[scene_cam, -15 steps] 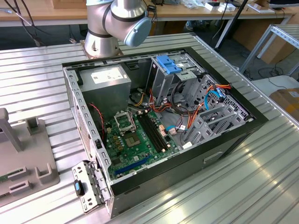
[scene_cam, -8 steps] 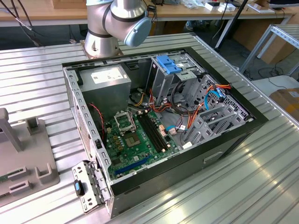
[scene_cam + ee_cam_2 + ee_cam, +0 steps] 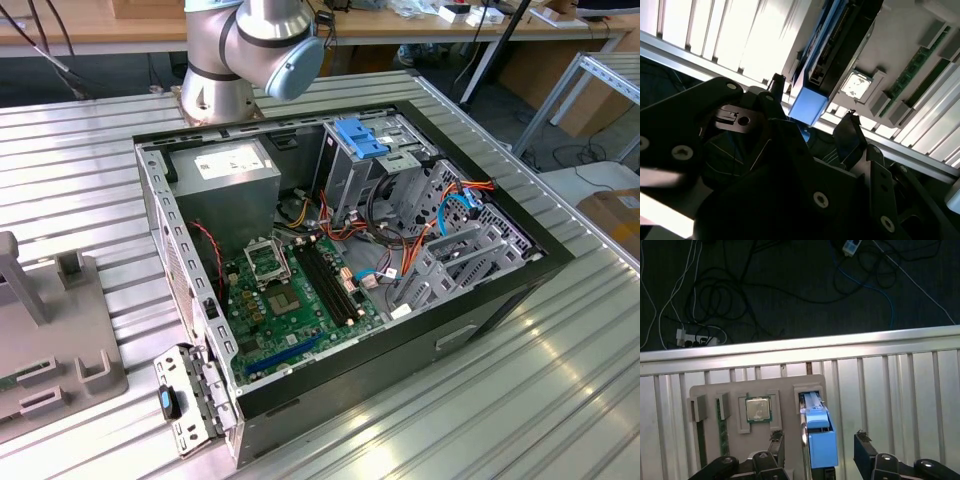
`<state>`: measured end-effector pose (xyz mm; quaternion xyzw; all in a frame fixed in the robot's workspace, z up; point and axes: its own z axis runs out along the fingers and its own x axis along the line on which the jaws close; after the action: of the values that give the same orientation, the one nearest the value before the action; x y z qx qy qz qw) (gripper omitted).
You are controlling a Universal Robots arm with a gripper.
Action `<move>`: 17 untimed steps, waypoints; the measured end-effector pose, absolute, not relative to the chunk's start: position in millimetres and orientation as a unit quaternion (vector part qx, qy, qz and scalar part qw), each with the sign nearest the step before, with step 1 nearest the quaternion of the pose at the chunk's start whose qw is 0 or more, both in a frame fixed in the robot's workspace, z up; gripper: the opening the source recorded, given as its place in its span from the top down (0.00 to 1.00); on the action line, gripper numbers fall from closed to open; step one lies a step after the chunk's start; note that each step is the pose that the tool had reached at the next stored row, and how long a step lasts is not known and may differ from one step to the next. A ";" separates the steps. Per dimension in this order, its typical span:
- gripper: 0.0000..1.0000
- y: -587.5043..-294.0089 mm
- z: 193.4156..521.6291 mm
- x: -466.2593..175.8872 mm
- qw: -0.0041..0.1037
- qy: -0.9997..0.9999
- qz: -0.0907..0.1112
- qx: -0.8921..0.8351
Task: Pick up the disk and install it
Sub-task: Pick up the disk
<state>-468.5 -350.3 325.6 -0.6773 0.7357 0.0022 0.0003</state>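
Note:
The disk [image 3: 817, 437], grey metal with a bright blue carrier frame, stands on edge in a slot of the grey fixture tray [image 3: 790, 385]. In both wrist views my gripper [image 3: 818, 444] is open and straddles the disk. One dark fingertip [image 3: 775, 439] shows on one side and the other fingertip [image 3: 862, 442] on the opposite side, each with a gap to the frame. In the second wrist view the disk's blue end [image 3: 809, 106] sits right between the gripper [image 3: 812, 107] fingers. The open computer case [image 3: 500, 290] lies on the table in the exterior view, with a blue bracket [image 3: 360, 135] in its drive bay.
The tray also holds a processor chip [image 3: 758, 409] and memory sticks [image 3: 722, 432]. The ribbed aluminium table [image 3: 900, 385] ends just past the tray, with cables [image 3: 715, 295] on the dark floor beyond. The arm's base [image 3: 240, 50] stands behind the case.

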 end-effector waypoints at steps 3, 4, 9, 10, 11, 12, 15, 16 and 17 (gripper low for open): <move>0.34 -350.3 319.0 -468.6 0.000 0.731 0.002 -0.682; 0.34 -350.3 317.4 -468.7 0.000 0.730 0.002 -0.684; 0.34 -350.3 314.6 -469.0 0.000 0.725 0.002 -0.689; 0.34 -350.3 314.5 -469.0 0.000 0.725 0.002 -0.689; 0.34 -350.3 314.4 -469.0 0.000 0.725 0.002 -0.689; 0.34 -350.3 314.1 -469.0 0.000 0.724 0.002 -0.690; 0.34 -350.4 311.5 -469.1 0.000 0.717 0.002 -0.697; 0.34 -350.3 309.2 -469.6 0.000 0.716 0.002 -0.698; 0.34 -350.3 308.2 -470.1 0.000 0.716 0.002 -0.698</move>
<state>-470.1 -350.3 308.2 -0.6984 0.7157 0.0022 0.0002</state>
